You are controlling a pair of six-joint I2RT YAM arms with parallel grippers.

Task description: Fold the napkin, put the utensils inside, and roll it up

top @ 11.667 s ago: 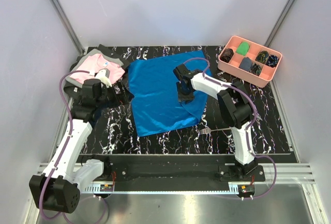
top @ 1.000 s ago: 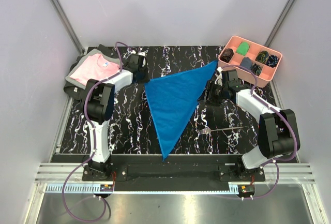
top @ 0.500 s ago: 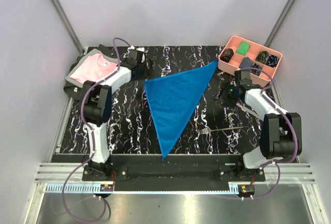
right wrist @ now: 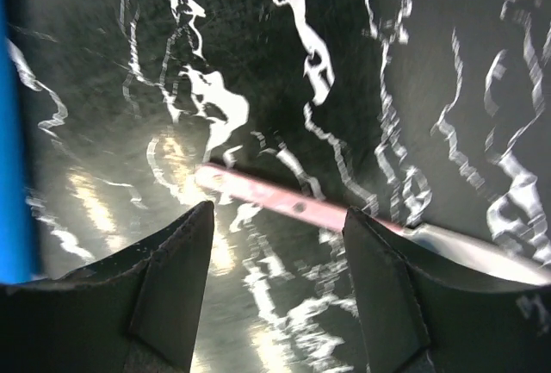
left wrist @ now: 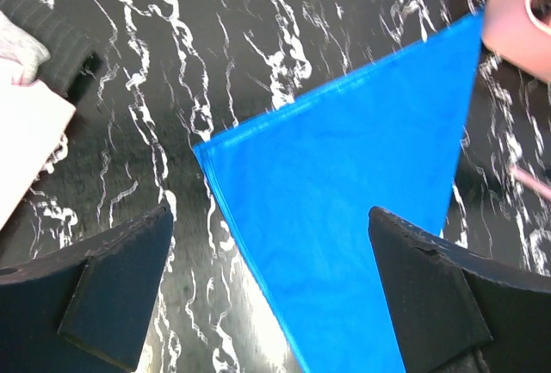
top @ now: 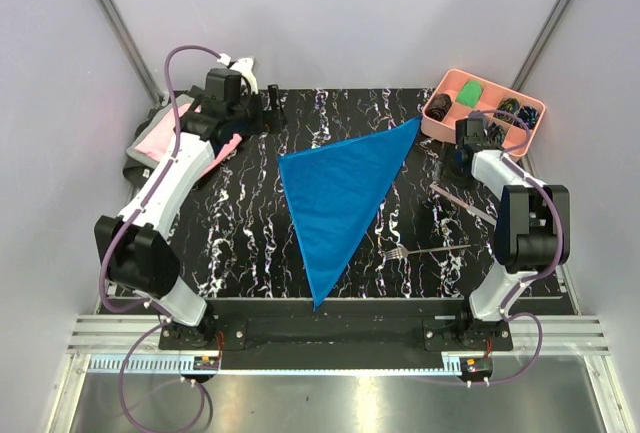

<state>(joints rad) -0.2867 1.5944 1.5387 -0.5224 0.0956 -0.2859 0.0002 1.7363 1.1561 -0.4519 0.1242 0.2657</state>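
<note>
The blue napkin (top: 340, 193) lies folded into a triangle mid-table, its long tip toward the near edge. It also shows in the left wrist view (left wrist: 362, 175). The fork (top: 430, 250) lies right of the napkin. A second slim utensil (top: 462, 201) lies farther back on the right. My left gripper (top: 271, 106) is open and empty, raised over the far left, beyond the napkin's left corner (left wrist: 271, 304). My right gripper (top: 458, 158) is open and empty, hovering above the slim utensil (right wrist: 293, 205), which crosses between its fingers (right wrist: 280, 304).
A pink folded shirt (top: 165, 138) lies at the far left edge. A pink compartment tray (top: 483, 118) with small cloth bundles stands at the far right, close behind my right gripper. The tabletop is black marble.
My left arm has swung left and lifted, its gripper staying near the far left. My right gripper has pulled back toward the tray. The napkin has been folded into a triangle; the utensils have not moved.
</note>
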